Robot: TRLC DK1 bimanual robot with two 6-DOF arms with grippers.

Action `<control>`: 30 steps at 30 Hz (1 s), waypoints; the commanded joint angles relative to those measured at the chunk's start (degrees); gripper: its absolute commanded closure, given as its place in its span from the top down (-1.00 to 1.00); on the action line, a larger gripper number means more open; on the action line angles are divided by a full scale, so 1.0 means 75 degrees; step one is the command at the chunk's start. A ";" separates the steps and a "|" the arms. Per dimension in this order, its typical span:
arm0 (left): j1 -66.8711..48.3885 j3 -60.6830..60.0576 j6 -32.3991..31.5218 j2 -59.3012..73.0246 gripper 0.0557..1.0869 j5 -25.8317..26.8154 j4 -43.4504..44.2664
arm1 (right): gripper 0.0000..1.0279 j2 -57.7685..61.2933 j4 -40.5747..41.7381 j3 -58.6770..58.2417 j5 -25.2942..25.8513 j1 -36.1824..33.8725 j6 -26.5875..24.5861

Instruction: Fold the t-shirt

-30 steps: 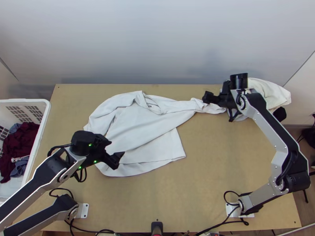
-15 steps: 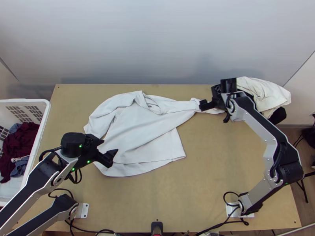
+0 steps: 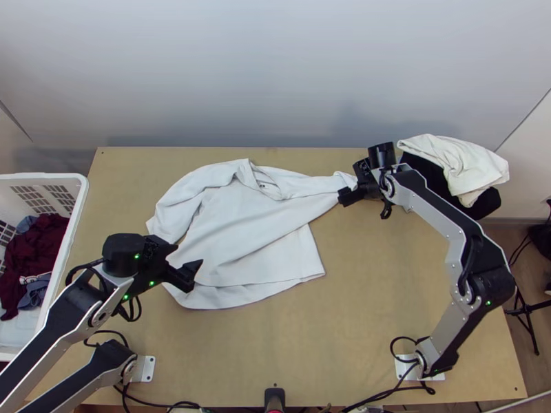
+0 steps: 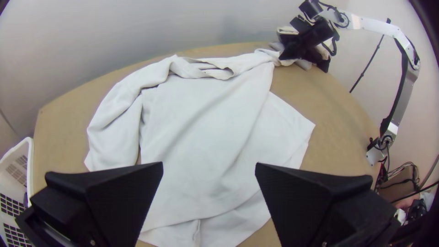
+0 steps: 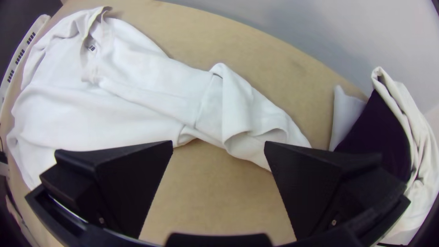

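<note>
In the top view a white long-sleeved shirt lies loosely spread with wrinkles, collar toward the far edge, one sleeve stretched right and bunched near its end. Over the shirt's lower left edge is my left gripper, open and empty. My right gripper is above the stretched sleeve. In the left wrist view my left gripper stands wide apart above the shirt. In the right wrist view my right gripper is open beside the sleeve, with nothing held.
A stack of black and cream cloth rests at the table's far right corner. A white basket with dark red and blue clothes stands at the left. Bare wood of the table lies between the shirt and the near edge.
My right gripper has moved left along the sleeve, away from the cloth stack, which is now more exposed. My left gripper has shifted a little to the left.
</note>
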 commanded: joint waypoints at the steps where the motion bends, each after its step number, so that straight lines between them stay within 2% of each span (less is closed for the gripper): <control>1: 0.0103 -0.0030 0.0026 -0.0042 0.90 0.0002 0.0048 | 0.81 0.0388 -0.0150 0.0325 -0.0055 -0.0138 -0.0056; 25: 0.0138 -0.0159 0.0002 -0.0112 0.90 0.0002 0.0270 | 0.80 0.1442 -0.0185 0.1450 -0.0055 -0.0103 0.0108; 27: 0.0138 -0.0159 0.0002 -0.0065 0.90 0.0002 0.0294 | 0.67 0.1466 -0.0185 0.1462 -0.0044 -0.0138 0.0073; 30: 0.0126 -0.0170 0.0002 -0.0042 0.90 0.0013 0.0388 | 0.67 0.1466 -0.0197 0.1485 -0.0044 -0.0232 0.0049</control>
